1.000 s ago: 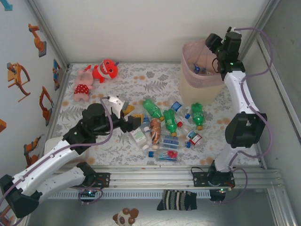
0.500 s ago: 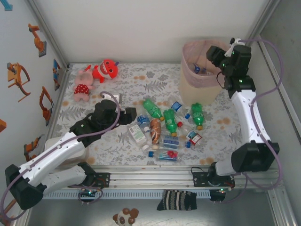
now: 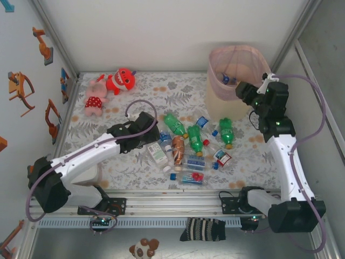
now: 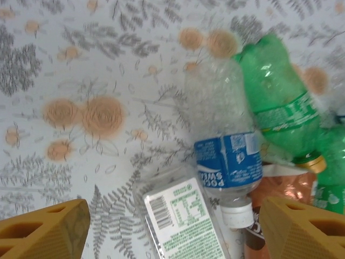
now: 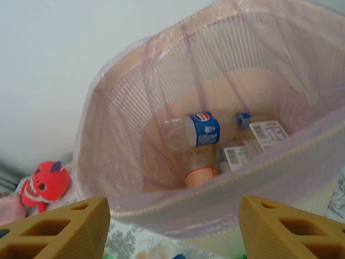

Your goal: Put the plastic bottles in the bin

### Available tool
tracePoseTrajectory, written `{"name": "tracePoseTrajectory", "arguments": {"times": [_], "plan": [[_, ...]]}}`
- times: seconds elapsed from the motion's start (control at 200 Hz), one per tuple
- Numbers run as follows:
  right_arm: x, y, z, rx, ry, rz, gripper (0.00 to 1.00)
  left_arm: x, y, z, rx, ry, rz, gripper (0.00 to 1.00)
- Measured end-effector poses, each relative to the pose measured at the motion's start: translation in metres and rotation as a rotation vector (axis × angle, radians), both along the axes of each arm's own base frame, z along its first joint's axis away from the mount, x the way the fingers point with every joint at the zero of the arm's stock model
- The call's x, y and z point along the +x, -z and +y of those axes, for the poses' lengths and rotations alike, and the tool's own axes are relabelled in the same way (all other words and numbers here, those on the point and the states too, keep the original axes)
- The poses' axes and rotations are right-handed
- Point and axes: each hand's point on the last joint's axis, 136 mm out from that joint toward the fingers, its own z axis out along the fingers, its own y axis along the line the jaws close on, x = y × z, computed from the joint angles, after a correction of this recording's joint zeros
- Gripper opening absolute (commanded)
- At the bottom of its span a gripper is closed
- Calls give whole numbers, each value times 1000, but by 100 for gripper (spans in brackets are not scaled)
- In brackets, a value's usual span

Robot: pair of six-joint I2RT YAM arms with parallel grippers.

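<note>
Several plastic bottles (image 3: pixel 186 148) lie in a heap at the middle of the floral table. My left gripper (image 3: pixel 153 135) hangs over the heap's left edge, open and empty. Between its yellow fingers (image 4: pixel 46 229) I see a clear bottle with a white-and-green label (image 4: pixel 183 221). Beside it are a clear bottle with a blue label and white cap (image 4: pixel 226 156), a green bottle (image 4: pixel 280 102) and a brown one (image 4: pixel 280 191). The pink-and-cream bin (image 3: pixel 218 100) stands at the back right. My right gripper (image 3: pixel 243 91) is open and empty beside its right rim. Several bottles (image 5: pixel 199 129) lie inside the bin (image 5: pixel 215 202).
A red plush toy (image 3: pixel 122 80) and a pink one (image 3: pixel 95 98) lie at the back left. White walls close the table on three sides. The aluminium rail (image 3: pixel 178 205) with the arm bases runs along the near edge. A striped sock (image 3: pixel 204 229) lies below it.
My left arm has come down towards the heap and its jaws have spread wider. My right arm has pulled back from over the bin, down to its right side.
</note>
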Motion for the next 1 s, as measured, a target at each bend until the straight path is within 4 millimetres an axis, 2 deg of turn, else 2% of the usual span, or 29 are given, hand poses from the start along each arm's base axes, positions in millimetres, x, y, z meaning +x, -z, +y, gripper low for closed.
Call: {"name": "tracePoseTrajectory", "arguments": {"times": [0.27,0.526,1.001], "plan": [[-14,18,3,6,-21,23,64,-21,43,-21,20,-23,143,83],[-23,23,4,1,-27,22,64,-38,74,-38,8,-32,261,84],[-37,19,3,-15,-28,4,64,-54,100,-51,-17,-57,365,82]]}}
